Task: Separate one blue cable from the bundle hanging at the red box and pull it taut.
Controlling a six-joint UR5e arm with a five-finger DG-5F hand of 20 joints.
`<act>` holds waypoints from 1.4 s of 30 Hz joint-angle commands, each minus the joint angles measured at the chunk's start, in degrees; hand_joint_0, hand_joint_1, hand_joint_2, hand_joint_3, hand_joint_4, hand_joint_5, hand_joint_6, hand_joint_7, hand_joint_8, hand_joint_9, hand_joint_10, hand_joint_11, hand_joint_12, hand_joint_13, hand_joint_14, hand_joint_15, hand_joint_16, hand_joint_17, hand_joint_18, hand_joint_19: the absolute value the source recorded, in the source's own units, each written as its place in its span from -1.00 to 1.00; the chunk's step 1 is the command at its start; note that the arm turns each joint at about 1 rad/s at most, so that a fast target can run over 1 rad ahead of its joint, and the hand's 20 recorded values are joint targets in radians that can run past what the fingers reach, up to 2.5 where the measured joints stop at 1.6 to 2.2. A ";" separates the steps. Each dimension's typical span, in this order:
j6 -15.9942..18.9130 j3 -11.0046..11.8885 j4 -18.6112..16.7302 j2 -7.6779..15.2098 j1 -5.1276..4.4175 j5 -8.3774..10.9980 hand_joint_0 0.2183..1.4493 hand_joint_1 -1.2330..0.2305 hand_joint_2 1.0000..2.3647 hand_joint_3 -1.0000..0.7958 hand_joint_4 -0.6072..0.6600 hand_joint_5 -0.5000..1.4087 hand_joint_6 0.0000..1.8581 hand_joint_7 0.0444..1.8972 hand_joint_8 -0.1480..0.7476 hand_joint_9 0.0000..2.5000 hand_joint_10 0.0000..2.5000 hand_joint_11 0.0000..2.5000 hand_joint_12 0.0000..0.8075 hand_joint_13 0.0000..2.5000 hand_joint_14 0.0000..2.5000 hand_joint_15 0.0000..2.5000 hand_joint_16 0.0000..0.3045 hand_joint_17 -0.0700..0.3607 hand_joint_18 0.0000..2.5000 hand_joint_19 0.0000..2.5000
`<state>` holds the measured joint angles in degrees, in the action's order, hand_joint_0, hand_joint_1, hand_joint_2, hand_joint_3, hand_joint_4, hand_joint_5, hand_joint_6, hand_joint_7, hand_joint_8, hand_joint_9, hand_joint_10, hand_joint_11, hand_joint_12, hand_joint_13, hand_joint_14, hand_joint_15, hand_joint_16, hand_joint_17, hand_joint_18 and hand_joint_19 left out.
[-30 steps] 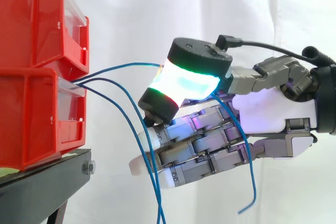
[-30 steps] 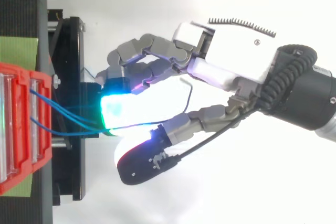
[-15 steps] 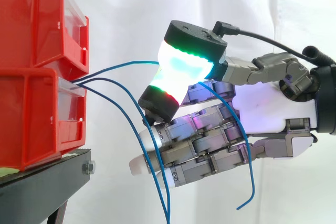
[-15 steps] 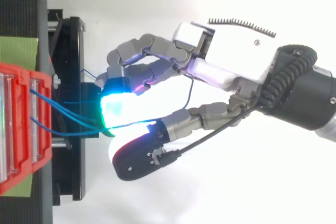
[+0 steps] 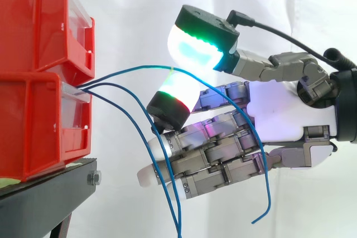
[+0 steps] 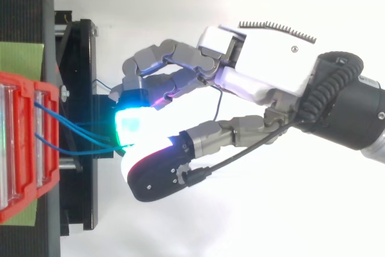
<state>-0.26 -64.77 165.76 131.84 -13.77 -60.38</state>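
The thumb pad (image 5: 196, 48) stands clear above the raised fingertip (image 5: 177, 90), so the hand (image 5: 281, 118) is unclenched. One blue cable (image 5: 131, 70) just drapes across that fingertip, running out to the red box (image 5: 33, 121) beyond. Separating looks done, I'd say; next the thumb must clamp down before pulling.

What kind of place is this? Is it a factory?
Probably a robot test lab, not a factory floor: a robot hand reaches toward thin blue cables hanging from red bins on a black stand, all set before a plain white curtain.
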 commanded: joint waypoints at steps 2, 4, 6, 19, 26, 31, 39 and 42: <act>0.00 0.00 0.00 0.00 0.06 0.00 -0.69 -0.38 -1.00 -0.44 0.29 -0.57 -0.13 0.29 0.21 -0.28 -0.99 -0.63 -0.08 -0.54 -1.00 -0.90 -0.70 -0.19 -0.59 -0.88; 0.18 0.00 0.00 0.00 0.06 -0.09 -0.68 -0.36 -1.00 -0.44 0.29 -0.57 -0.13 0.29 0.20 -0.28 -0.99 -0.63 -0.09 -0.55 -1.00 -0.90 -0.70 -0.20 -0.59 -0.88; 0.35 0.00 0.00 0.00 -0.02 -0.09 -0.64 -0.36 -1.00 -0.44 0.28 -0.58 -0.13 0.29 0.18 -0.29 -0.99 -0.63 -0.12 -0.56 -1.00 -0.90 -0.71 -0.22 -0.60 -0.87; 0.53 0.00 0.00 0.00 -0.02 -0.17 -0.36 -0.38 -0.99 -0.15 0.25 -0.58 -0.11 0.47 0.17 -0.28 -0.99 -0.63 -0.15 -0.56 -1.00 -0.90 -0.73 -0.25 -0.61 -0.87; 0.53 0.00 0.00 0.08 -0.02 0.00 -0.37 -0.41 -0.99 -0.02 0.20 -0.58 -0.08 0.45 0.21 -0.26 -0.99 -0.60 -0.10 -0.55 -1.00 -0.90 -0.70 -0.20 -0.58 -0.89; 1.05 0.00 0.00 0.00 -0.02 0.00 -0.34 -0.34 -0.98 -0.14 0.22 -0.60 -0.05 0.33 0.16 -0.22 -0.99 -0.52 -0.18 -0.56 -1.00 -0.90 -0.74 -0.27 -0.61 -0.87; 1.67 0.00 0.00 0.00 -0.11 0.09 -0.32 -0.32 -0.98 -0.19 0.17 -0.63 -0.03 0.22 0.13 -0.17 -0.99 -0.11 -0.22 -0.53 -0.99 -0.84 -0.78 -0.32 -0.61 -0.90; 1.67 -0.09 0.26 0.00 -0.11 0.09 -0.29 -0.36 -0.99 -0.21 0.15 -0.63 -0.03 0.19 0.13 -0.18 -0.99 -0.01 -0.21 -0.46 -0.99 -0.75 -0.79 -0.33 -0.60 -0.89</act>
<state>1.39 -64.83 165.88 131.87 -13.88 -60.30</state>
